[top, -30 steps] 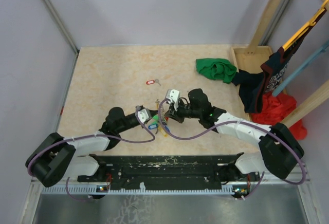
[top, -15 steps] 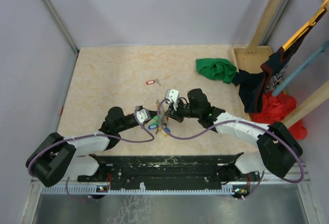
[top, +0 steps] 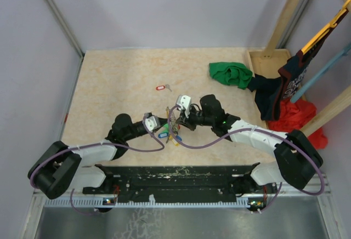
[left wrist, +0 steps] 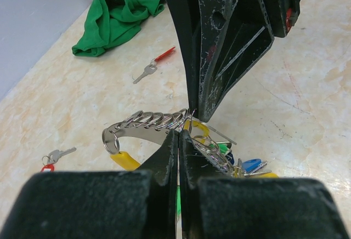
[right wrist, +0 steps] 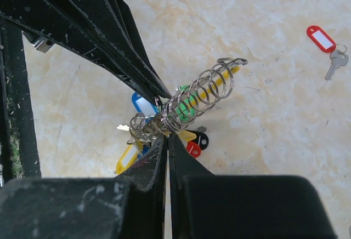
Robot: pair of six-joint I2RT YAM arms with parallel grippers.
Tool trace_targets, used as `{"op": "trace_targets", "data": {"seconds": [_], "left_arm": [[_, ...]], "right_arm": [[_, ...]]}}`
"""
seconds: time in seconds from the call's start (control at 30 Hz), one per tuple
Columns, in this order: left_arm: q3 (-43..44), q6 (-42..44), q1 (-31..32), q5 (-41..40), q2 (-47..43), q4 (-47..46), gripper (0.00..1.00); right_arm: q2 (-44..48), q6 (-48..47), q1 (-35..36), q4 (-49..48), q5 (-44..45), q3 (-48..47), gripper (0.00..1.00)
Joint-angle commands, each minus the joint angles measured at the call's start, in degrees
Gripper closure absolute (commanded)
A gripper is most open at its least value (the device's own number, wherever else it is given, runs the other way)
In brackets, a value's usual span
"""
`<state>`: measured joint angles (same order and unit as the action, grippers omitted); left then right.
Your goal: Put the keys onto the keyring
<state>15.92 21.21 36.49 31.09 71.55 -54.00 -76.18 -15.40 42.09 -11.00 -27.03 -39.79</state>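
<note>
Grey keyring (left wrist: 140, 133) partly behind closed left pincer (left wrist: 179, 136)

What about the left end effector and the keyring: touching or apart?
Touching. The left wrist view shows the keyring pinched between the shut tips of the left end effector.

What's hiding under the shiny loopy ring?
Under the grey metal keyring lie plastic tags: a blue tag, a green tag, a yellow tag and a red tag. The right tool covers the rest, so any keys beneath it cannot be seen.
</note>
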Motion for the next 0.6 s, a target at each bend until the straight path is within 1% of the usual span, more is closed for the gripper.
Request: {"op": "trace_targets", "data": {"seconds": [0.0,0.07,0.13,0.2,0.27,0.43,0.57], "left_arm": [[1.62,-0.78,-0.45,-1.33,0.59,-2.42,1.0],[2.03,-0.9,-0.45,-4.12,1.09,-2.1,1.0],[2.26,-1.07,-0.45,-6.31,1.73,-2.02,1.0],[2.36,-1.4,-0.46,-8.49,2.05,-2.21,1.0],[2.28,-1.45,-0.46,-10.43,2.1,-2.26,1.0],[2.0,-1.58,-0.47,-12.97,1.78,-2.71,1.0],[2.01,-1.77,-0.54,-13.42,1.97,-2.95,1.0]], "right_arm": [[1.16,2.56,-0.35,2.17,2.67,-3.0,1.0],[1.46,6.04,-0.38,8.22,6.4,-4.81,1.0],[0.99,9.97,-0.35,18.3,10.2,-7.25,1.0],[0.37,13.72,-0.35,26.33,13.06,-9.27,1.0],[0.68,17.98,-0.34,31.91,15.26,-9.62,1.0],[2.6,24.49,0.03,38.87,15.95,-8.39,1.0],[-0.52,26.83,-0.17,40.29,22.69,-10.23,1.0]]}}
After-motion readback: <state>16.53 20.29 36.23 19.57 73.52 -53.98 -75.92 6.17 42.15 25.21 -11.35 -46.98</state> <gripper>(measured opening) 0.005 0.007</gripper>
